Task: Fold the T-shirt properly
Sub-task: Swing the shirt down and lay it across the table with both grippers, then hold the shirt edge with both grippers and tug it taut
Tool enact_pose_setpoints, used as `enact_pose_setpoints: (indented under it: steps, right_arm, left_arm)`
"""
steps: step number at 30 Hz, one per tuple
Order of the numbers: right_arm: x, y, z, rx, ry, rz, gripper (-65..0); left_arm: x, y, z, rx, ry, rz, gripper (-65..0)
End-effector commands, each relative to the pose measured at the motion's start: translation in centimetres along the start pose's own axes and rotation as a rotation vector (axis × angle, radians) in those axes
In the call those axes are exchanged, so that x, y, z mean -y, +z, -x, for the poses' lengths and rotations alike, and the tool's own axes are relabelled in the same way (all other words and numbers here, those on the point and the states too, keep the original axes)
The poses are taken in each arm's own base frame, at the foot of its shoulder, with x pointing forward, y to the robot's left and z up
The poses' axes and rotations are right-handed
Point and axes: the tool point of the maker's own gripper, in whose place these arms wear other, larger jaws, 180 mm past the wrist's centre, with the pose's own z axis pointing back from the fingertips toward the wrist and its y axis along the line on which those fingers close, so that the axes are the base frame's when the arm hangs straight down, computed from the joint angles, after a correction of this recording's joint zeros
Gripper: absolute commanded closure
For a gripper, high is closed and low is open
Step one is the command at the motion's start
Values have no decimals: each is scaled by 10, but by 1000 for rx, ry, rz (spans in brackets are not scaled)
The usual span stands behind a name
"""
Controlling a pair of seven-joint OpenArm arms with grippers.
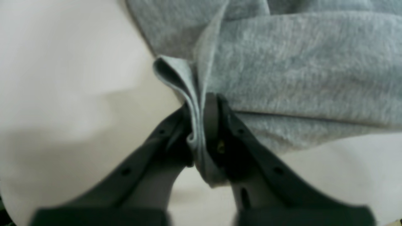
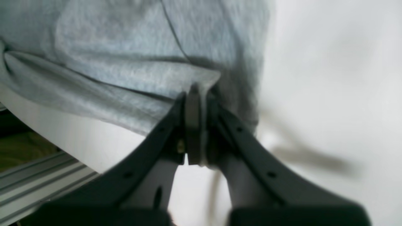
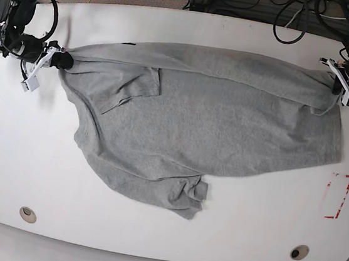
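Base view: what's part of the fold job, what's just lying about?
Job:
- T-shirt, spread on the table
- left gripper, shut on the T-shirt
- right gripper, shut on the T-shirt

Lying about:
- red marking on the table
- cables behind the table

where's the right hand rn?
Base view, far left of the table: the right hand is shut on the T-shirt at its left end, opposite the left hand.

Soft, matt heathered cloth T-shirt (image 3: 225, 130) on a smooth white table (image 3: 150, 228).
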Motion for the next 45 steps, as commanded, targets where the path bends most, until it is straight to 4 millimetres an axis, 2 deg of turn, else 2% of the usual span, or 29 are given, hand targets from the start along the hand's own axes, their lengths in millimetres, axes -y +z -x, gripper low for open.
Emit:
enact_pose_setpoints:
  steps: [1, 3, 6, 8, 14, 18, 20, 25, 34, 36, 39, 45]
  right_arm:
    - [8, 12, -8, 15, 26, 35, 0]
    - [8, 12, -8, 15, 26, 35, 0]
    - [8, 12, -8, 15, 25, 34, 0]
    - [8, 12, -8, 15, 25, 34, 0]
    - [8, 12, -8, 18, 25, 33, 0]
    - [7, 11, -9, 19, 25, 31, 0]
    - [7, 11, -11, 30, 24, 30, 0]
    - [4, 8, -12, 42, 20, 21, 0]
    - [-3, 1, -16, 60, 14, 1, 0]
    - [-4, 0, -17, 63, 14, -2, 0]
    - [-4, 0, -17, 65, 14, -3, 0]
    - [-5, 0, -19, 70, 14, -7, 0]
  left_arm:
    - [-16, 7, 4, -19, -27, -39, -112]
    - [-17, 7, 7, -25, -29, -36, -222]
    - [-17, 9, 8, -33, -29, -39, -353]
    - [-19, 10, 15, -70, -24, -43, -386]
    - [-43, 27, 26, -90, 105, -83, -385]
    - [-75, 50, 18, -32, 213, -102, -385]
    - [-77, 55, 9, -9, 247, -54, -385]
    - [-69, 61, -10, 31, 281, 66, -385]
    - [-45, 57, -20, -18, 225, 206, -385]
    - [-40, 56, -18, -24, 226, 226, -385]
    - [-28, 60, -4, -54, 239, 267, -385]
    - [3, 69, 2, -89, 231, 425, -385]
